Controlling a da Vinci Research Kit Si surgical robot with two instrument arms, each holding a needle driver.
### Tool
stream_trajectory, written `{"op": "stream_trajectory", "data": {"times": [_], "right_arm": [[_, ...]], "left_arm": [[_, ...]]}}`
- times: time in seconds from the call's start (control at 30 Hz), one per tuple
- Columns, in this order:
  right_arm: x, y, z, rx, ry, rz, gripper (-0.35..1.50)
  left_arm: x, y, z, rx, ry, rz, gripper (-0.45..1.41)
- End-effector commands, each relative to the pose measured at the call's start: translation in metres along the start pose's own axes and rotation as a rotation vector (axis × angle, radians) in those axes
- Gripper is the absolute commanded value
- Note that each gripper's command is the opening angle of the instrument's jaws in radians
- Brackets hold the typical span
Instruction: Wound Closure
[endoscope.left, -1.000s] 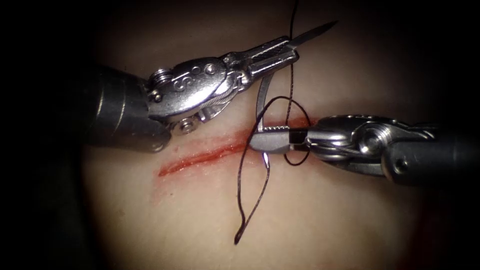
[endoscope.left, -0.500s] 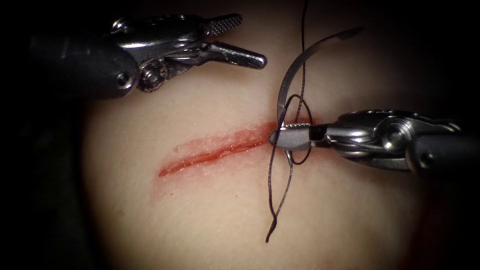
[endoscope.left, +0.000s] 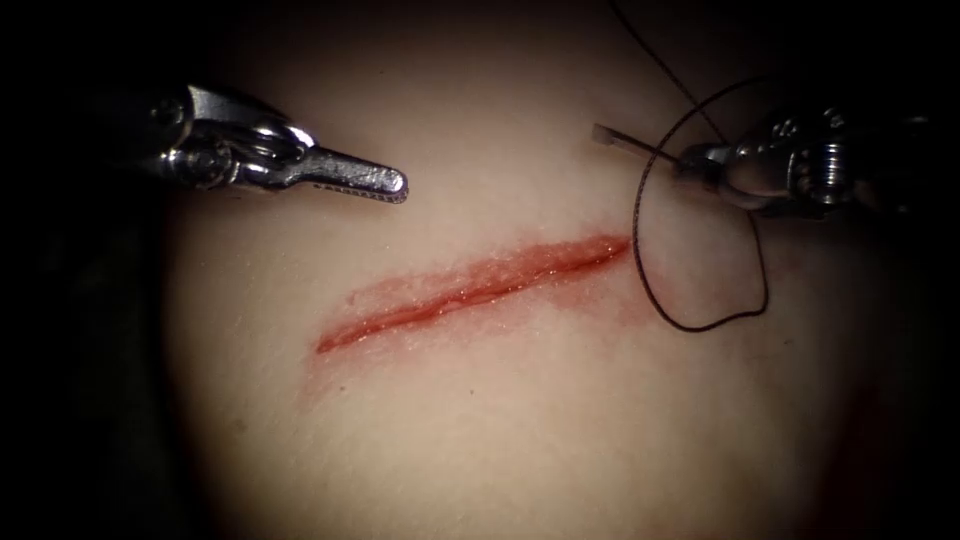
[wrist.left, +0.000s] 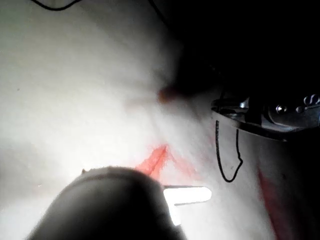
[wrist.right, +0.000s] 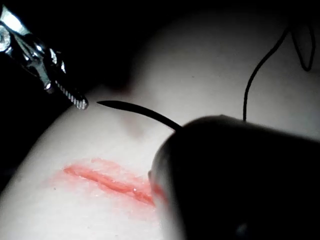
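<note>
The tissue (endoscope.left: 480, 420) bears a red cut (endoscope.left: 470, 290) running slantwise. My right tool (endoscope.left: 690, 160) hangs above the cut's right end, jaws shut on the curved needle (endoscope.left: 620, 140) well back from its point. The needle (wrist.right: 135, 111) is free of the tissue, and its point aims toward the left tool. Dark thread (endoscope.left: 700, 328) runs in a wide loop from the right tool over the tissue beside the cut's right end. My left tool (endoscope.left: 390, 183) hovers above the cut's left part, jaws a little open and holding nothing. The thread (wrist.left: 220, 165) also dangles under the right tool (wrist.left: 260, 115).
Red fluid (endoscope.left: 600, 300) stains the tissue around the cut's right end. The tissue falls away into darkness past its edges on all sides.
The left tool let go of the needle's tip and drew back to the left. The right tool carried the needle up and to the right, off the cut, shortening the thread loop.
</note>
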Motion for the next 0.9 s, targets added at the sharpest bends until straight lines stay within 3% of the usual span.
{"op": "stream_trajectory", "data": {"times": [0.03,0.13,0.3,0.4,0.5,0.73,0.9], "right_arm": [[0.0015,0.0002,-0.0003,-0.046,-0.008,-0.055,-0.35],[0.0021,0.0005,-0.0014,-0.095,-0.025,-0.168,-0.35],[0.0036,0.0002,-0.0033,-0.17,0.001,-0.341,-0.35],[0.0049,-0.0003,-0.0038,-0.167,-0.011,-0.377,-0.35],[0.0056,-0.0008,-0.004,-0.179,0.021,-0.428,-0.35],[0.0064,-0.0023,-0.0024,-0.237,-0.005,-0.528,-0.35],[0.0078,-0.0035,-0.001,-0.258,-0.057,-0.62,-0.35]], "left_arm": [[0.0,-0.0006,0.0007,0.002,0.016,0.034,1.2],[-0.0003,-0.001,0.0011,0.006,0.019,0.042,1.33],[-0.0011,-0.0023,0.002,-0.03,0.018,-0.045,1.35],[-0.001,-0.0025,0.0025,-0.018,0.015,-0.08,1.18],[-0.0006,-0.0023,0.0028,-0.011,0.017,-0.082,1.16],[-0.0002,-0.0014,0.0031,0.001,0.098,-0.081,1.1],[0.0001,-0.0009,0.0042,0.112,0.15,0.008,1.06]]}}
